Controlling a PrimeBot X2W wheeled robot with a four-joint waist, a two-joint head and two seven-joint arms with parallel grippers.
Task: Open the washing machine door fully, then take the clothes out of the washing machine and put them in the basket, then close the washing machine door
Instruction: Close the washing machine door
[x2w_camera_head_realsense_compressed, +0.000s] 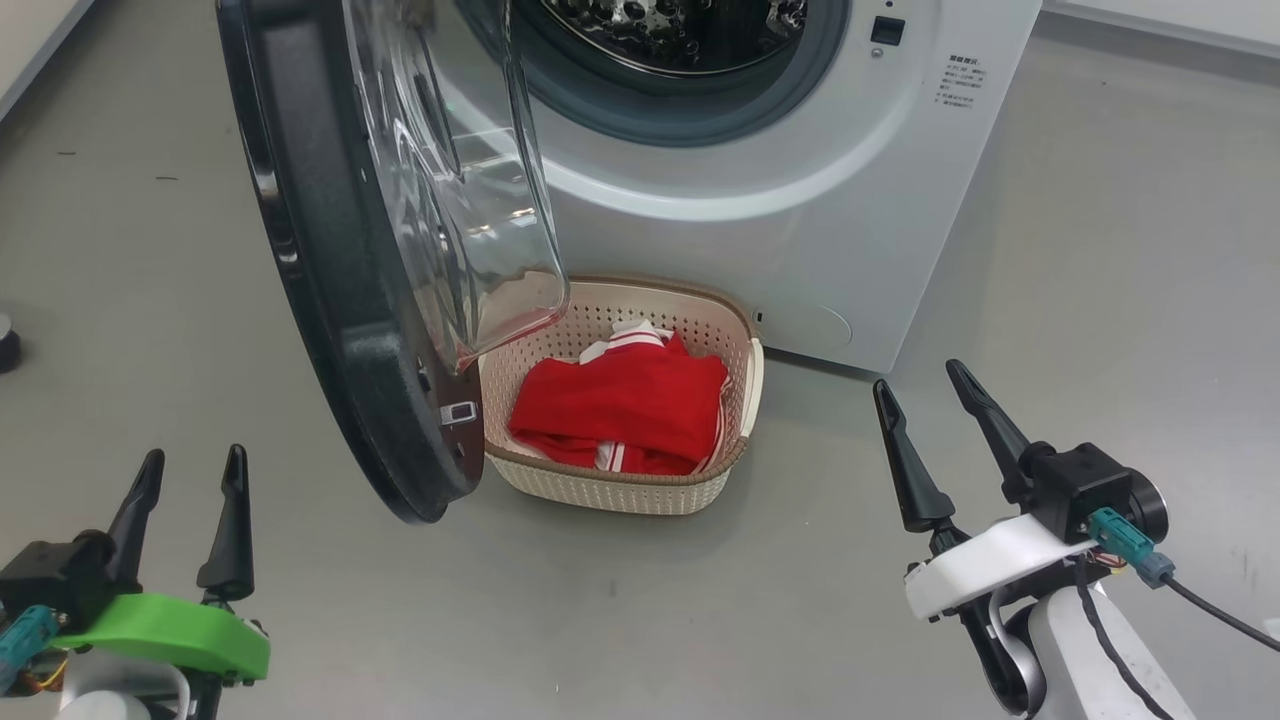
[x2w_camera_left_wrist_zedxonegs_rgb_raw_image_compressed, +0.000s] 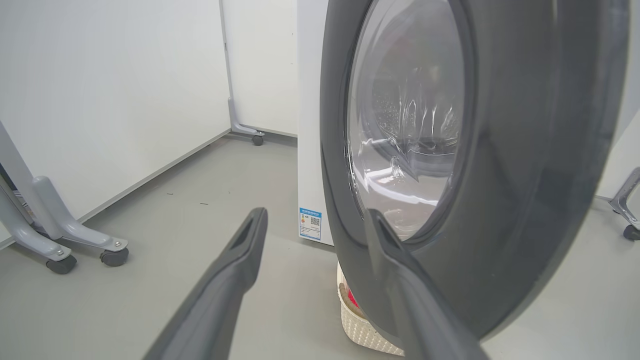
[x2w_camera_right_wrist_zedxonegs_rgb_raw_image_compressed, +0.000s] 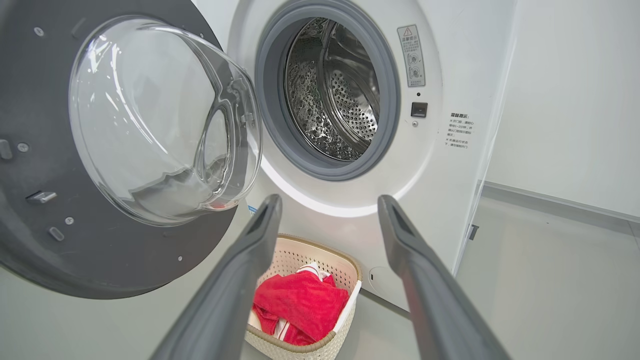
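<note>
Both end effectors were spread wide and held nothing: the left end effector (x2w_camera_head_realsense_compressed: 192, 458) sat low at 7 o'clock in the head view, and the right end effector (x2w_camera_head_realsense_compressed: 917, 377) at 4 o'clock. The red clothes (x2w_camera_head_realsense_compressed: 620, 400) lay in the basket (x2w_camera_head_realsense_compressed: 620, 492), which stood on the floor (x2w_camera_head_realsense_compressed: 1100, 250) in the middle of that view, right up against the front of the washing machine (x2w_camera_head_realsense_compressed: 800, 220). The washing machine door (x2w_camera_head_realsense_compressed: 330, 300) hung open at 10 o'clock, with its low edge just beside the basket.

The step in hand looked like shutting the door. The left end effector was on the outer side of the door, so it seemed the better one to push. A slow, flat push on the black rim, far from the hinge, would swing it most easily. The glass bowl (x2w_camera_right_wrist_zedxonegs_rgb_raw_image_compressed: 160, 125) hung over the basket's rim at 9 o'clock, so the door might bump the basket on its way. The push should go on until the door sits snug all round.

The right wrist view looked deep into the shiny drum (x2w_camera_right_wrist_zedxonegs_rgb_raw_image_compressed: 335, 95), and it seemed empty; the head view cut most of the drum off. The left wrist view showed the door's dark outer face, a blue label (x2w_camera_left_wrist_zedxonegs_rgb_raw_image_compressed: 310, 224) on the machine's side and some wheeled legs (x2w_camera_left_wrist_zedxonegs_rgb_raw_image_compressed: 75, 245) at 8 o'clock.
</note>
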